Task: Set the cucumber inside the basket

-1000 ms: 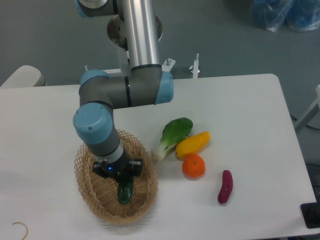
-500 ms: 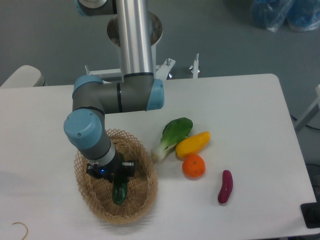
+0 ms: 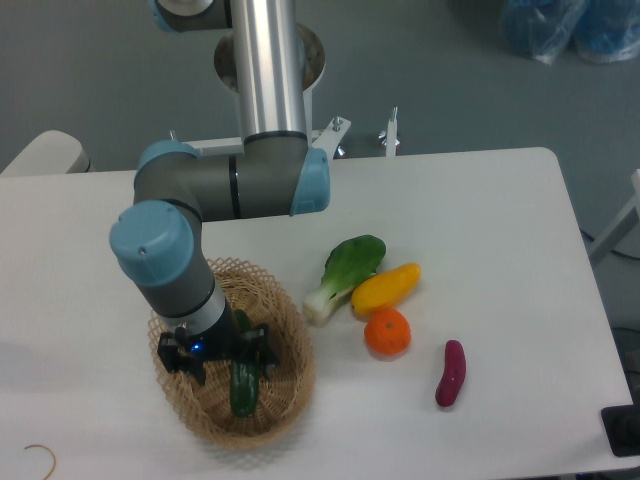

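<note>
You've got one fixed camera view, so take the basket [image 3: 290, 345] as your landmark: it sits at the front left of the white table [image 3: 500, 230].

The cucumber [image 3: 243, 388] is inside the basket, lying on the woven floor roughly lengthwise, one end pointing toward the front rim. Its upper end lies beneath the gripper [image 3: 238, 362], which is raised above the basket, over the cucumber's upper half. The jaws look spread, with black finger parts showing on either side of the cucumber, and they're clear of it, so the gripper isn't holding it. A small blue light shows on the gripper body.

The arm's blue-capped wrist joint [image 3: 150, 240] hangs above the basket's back left rim and hides part of it.

To the right of the basket, just beside its rim: the bok choy [image 3: 345, 275], leaf end pointing away from the basket. The yellow vegetable [image 3: 387, 287] is touching the bok choy's far side. The orange [image 3: 387, 331] sits just in front of the yellow one. The purple piece [image 3: 451, 373] is farther right, apart from the rest.

Left of the basket near the table's front edge there's a thin tan loop [image 3: 40, 457].
</note>
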You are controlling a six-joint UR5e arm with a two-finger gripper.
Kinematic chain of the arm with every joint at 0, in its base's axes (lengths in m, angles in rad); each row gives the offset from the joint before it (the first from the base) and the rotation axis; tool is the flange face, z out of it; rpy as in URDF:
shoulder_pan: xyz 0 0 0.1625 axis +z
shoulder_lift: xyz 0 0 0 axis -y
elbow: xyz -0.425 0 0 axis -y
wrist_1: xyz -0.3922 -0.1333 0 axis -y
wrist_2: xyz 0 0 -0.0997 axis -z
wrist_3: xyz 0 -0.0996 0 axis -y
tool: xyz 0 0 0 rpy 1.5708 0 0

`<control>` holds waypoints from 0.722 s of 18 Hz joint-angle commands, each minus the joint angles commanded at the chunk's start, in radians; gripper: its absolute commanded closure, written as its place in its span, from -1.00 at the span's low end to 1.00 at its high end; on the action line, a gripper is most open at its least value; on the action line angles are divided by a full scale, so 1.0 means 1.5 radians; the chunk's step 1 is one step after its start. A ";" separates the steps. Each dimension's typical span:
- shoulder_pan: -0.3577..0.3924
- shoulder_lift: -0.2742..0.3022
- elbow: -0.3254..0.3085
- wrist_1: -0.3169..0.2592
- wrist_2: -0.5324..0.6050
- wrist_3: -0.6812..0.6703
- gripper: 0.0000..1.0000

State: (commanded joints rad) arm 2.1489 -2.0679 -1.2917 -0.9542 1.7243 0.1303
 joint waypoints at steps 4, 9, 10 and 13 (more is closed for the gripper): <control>0.043 0.033 0.014 -0.007 -0.008 0.147 -1.00; 0.128 0.071 0.009 -0.037 -0.026 0.279 -1.00; 0.143 0.082 0.008 -0.048 -0.031 0.333 -1.00; 0.195 0.097 0.007 -0.093 -0.056 0.468 -1.00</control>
State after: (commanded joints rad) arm 2.4418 -1.9222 -1.2809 -1.0935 1.6399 0.8323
